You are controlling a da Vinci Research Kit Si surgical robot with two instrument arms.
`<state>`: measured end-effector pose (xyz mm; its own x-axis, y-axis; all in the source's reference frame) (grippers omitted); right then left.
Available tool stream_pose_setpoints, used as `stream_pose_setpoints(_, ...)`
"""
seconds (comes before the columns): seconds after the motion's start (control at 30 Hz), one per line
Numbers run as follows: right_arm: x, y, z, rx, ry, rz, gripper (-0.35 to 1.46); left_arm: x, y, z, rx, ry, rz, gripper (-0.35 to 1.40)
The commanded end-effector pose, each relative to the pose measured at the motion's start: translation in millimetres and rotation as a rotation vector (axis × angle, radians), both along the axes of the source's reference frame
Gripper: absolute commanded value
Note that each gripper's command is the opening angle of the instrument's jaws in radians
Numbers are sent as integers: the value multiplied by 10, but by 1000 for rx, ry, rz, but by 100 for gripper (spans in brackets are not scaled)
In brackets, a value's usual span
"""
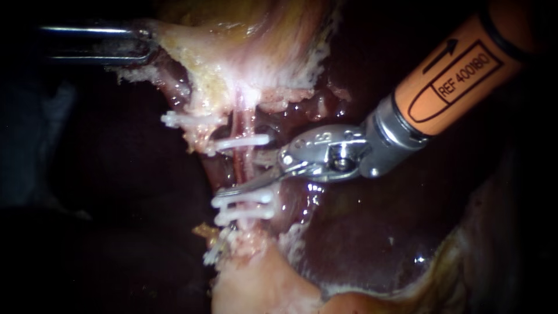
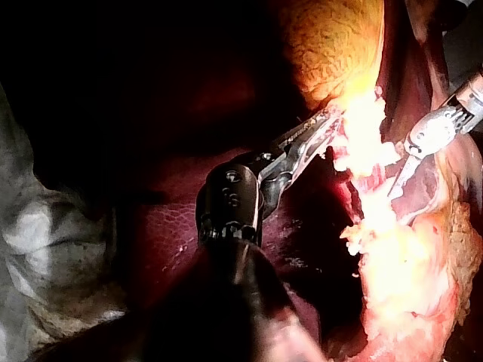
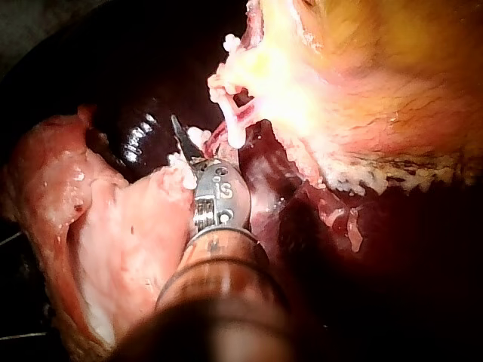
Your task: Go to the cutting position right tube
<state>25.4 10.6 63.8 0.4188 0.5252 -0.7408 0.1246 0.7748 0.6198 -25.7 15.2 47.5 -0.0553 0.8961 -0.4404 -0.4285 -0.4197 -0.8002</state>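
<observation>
My right instrument point(image 1: 229, 191), orange-shafted and steel-tipped, lies across the thin pink tube point(image 1: 244, 166). Twin white plastic clips point(image 1: 244, 206) sit just beneath its tip and a single white clip point(image 1: 241, 141) just above. Far beyond, my steel left instrument point(image 1: 152, 43) grips pale yellowish tissue point(image 1: 197, 64).

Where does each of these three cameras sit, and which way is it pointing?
Endoscope view: close to the tissue, facing the clipped tube; left instrument enters from the left, right instrument from the upper right.
Left wrist view: on the left arm, looking along its shaft to jaws shut on pale tissue; right instrument beyond.
Right wrist view: on the right arm, looking along its shaft towards white clips.
All three show the right instrument's tip.
</observation>
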Motion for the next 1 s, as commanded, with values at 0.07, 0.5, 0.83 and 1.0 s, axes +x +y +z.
stream_pose_setpoints(0.07, 7, -2, 2, 0, 7, -15, 124, 0, 0, 0, 0, 0, 0, -35)
stream_pose_setpoints(0.5, 44, -15, 16, 22, 21, -11, 123, 0, 0, 0, 0, 0, 0, -35)
stream_pose_setpoints(0.83, 40, -15, -9, 43, 64, -7, 123, 0, 0, 0, 0, 0, 0, -35)
stream_pose_setpoints(1.0, 35, -20, -38, 70, 92, -16, 123, 1, 0, 0, 0, 0, 0, -35)
